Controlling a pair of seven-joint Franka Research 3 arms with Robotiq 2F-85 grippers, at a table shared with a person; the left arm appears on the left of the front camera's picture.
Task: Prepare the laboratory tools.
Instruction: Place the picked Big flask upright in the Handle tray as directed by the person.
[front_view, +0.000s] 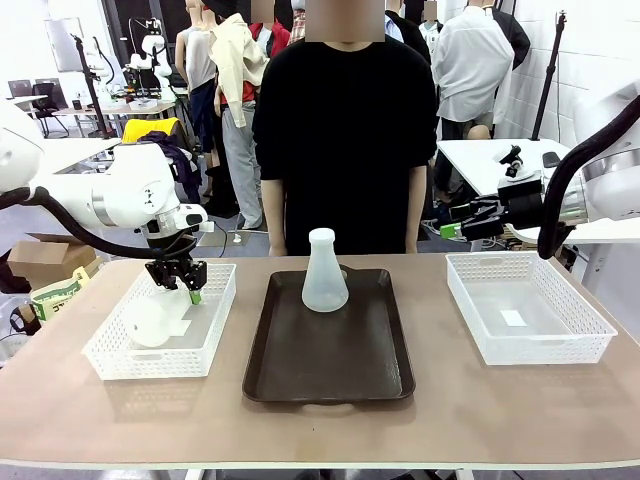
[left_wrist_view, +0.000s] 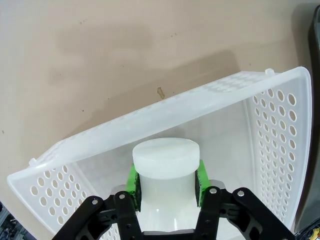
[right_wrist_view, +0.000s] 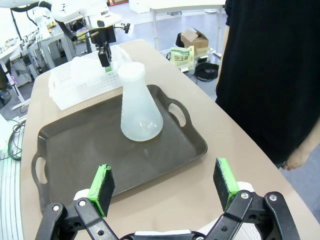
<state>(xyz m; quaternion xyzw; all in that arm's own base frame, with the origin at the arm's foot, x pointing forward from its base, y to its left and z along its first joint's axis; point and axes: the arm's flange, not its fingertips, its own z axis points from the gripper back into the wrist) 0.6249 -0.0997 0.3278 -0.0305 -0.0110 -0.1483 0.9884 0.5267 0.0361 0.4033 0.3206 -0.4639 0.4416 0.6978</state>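
Flask in basket (left_wrist_view: 165, 172): tilted inside the left white mesh basket (front_view: 110, 362), its neck clamped between the left gripper (left_wrist_view: 166, 181)'s green pads.
Flask on tray (front_view: 325, 272): upright at the far middle of the dark brown tray (front_view: 330, 370).
Right gripper (right_wrist_view: 164, 184): jaws spread wide, holding nothing, above the right basket's far side.
Right basket (front_view: 590, 335): beside the tray.
Table (front_view: 320, 430): tan, matte.
Room: person in black (front_view: 345, 130) at the far side; workshop benches and clothed mannequins behind.

- Bright, even overhead room light; soft shadows under the baskets (front_view: 160, 325).
- Mild sheen on the tray (front_view: 330, 345).
- Wrist views bend at the edges.
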